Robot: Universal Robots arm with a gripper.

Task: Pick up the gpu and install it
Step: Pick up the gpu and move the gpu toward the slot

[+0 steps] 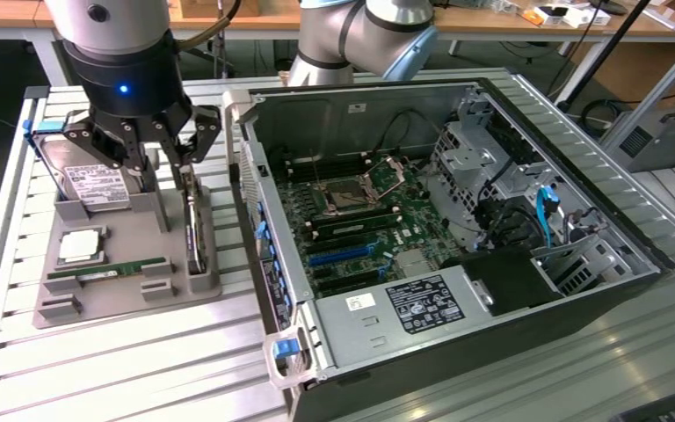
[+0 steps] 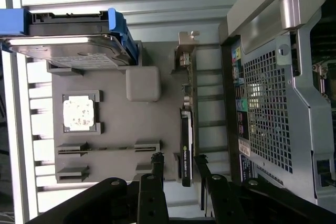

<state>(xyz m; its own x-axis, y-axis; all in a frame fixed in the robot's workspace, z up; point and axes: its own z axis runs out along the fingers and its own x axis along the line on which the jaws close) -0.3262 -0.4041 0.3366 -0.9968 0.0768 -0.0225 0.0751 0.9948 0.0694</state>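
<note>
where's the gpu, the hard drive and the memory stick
gpu point(image 2: 185, 145): wrist view, on its black upturned edge.
hard drive point(image 1: 94, 185): exterior view, on its white label.
memory stick point(image 1: 109, 271): exterior view, middle of the green strip.

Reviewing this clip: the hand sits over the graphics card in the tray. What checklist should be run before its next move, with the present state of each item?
1. Graphics card stands on edge in its holder on the grey tray: ok.
2. Hand is lined up with the card, one finger on either side: ok.
3. Fingers are open, with a gap to the card on both sides: ok.
4. Card is gripped: not ok, nothing is held.
5. Computer case has its side open and the board exposed: ok.
6. A free slot on the board fits the card: cannot tell.
</note>
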